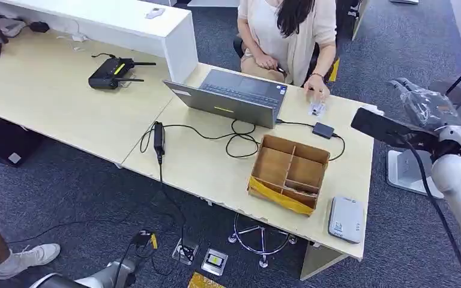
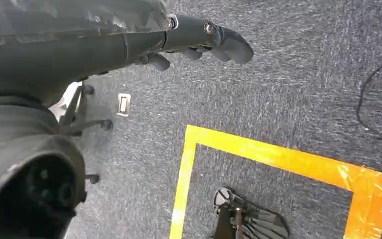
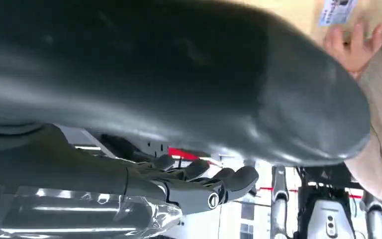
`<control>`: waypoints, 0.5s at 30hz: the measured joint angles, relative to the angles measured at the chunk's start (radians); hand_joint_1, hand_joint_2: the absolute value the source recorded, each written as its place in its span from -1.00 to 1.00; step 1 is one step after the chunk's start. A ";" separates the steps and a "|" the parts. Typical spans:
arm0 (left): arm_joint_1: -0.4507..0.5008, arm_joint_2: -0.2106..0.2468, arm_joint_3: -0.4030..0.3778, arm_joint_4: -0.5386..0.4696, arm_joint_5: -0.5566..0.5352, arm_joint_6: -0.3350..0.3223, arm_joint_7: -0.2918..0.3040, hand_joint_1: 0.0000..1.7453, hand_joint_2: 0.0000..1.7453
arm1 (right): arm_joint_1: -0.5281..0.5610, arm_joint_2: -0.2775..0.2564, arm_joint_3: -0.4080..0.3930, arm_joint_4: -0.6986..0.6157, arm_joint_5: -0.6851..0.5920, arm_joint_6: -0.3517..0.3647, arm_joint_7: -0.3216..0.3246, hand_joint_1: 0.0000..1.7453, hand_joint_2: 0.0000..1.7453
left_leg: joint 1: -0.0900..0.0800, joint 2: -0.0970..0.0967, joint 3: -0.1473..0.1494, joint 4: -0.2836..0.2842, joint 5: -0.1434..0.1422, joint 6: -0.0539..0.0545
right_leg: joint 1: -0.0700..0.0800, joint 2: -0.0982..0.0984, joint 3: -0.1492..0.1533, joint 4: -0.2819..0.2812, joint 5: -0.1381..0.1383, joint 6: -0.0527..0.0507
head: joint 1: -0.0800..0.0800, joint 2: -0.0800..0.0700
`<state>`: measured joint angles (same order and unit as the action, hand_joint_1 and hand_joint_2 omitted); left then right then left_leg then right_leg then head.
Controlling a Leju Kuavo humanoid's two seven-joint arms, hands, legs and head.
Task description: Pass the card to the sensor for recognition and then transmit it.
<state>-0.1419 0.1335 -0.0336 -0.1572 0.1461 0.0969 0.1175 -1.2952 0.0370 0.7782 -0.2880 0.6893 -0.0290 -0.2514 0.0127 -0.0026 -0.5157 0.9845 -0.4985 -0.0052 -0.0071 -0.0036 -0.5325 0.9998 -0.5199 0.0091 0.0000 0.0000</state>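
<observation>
Both hands held nothing: right hand [image 3: 199,186] loosely spread, left hand [image 2: 199,40] hanging slack. Card [image 1: 316,108] lay beyond the laptop [image 1: 231,96] (under a person's fingers); nothing scanned yet.

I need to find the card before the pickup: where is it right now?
In the head view the card lies on the desk's far right side, under the seated person's hand, to the right of the laptop and beyond the small black box.

The right arm [image 1: 459,180] was silver and rounded, with a black cable running along it and clear plastic film wrapped over the wrist; the right hand [image 3: 199,186] and left hand [image 2: 199,37] had dark grey fingers [image 2: 231,45] with round silver screws
</observation>
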 joint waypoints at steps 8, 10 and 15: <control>0.010 0.003 0.000 0.002 0.011 -0.003 -0.011 -1.00 -1.00 | 0.052 -0.048 -0.040 0.000 -0.072 -0.048 -0.086 -1.00 -1.00 | 0.000 0.000 0.000 0.000 0.000 0.000 | 0.000 0.000 0.000 0.000 0.000 0.000 | 0.000 0.000; 0.010 0.004 0.000 0.002 0.012 -0.003 -0.013 -1.00 -1.00 | 0.066 -0.064 -0.050 0.000 -0.074 -0.053 -0.104 -1.00 -1.00 | 0.000 0.000 0.000 0.001 0.000 0.000 | 0.000 0.000 0.000 0.000 0.000 0.000 | 0.000 0.000; 0.015 0.008 0.000 0.002 0.021 -0.002 -0.018 -1.00 -1.00 | 0.091 -0.105 -0.072 -0.001 -0.102 -0.035 -0.111 -1.00 -1.00 | 0.000 0.000 0.000 0.001 0.000 0.000 | 0.000 -0.001 0.000 0.000 0.000 0.000 | 0.000 0.000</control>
<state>-0.1270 0.1419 -0.0336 -0.1549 0.1675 0.0946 0.0996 -1.2040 -0.0683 0.7061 -0.2892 0.5875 -0.0645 -0.3628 0.0126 -0.0028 -0.5160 0.9855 -0.4985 -0.0052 -0.0072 -0.0042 -0.5324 0.9998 -0.5199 0.0091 -0.0004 0.0000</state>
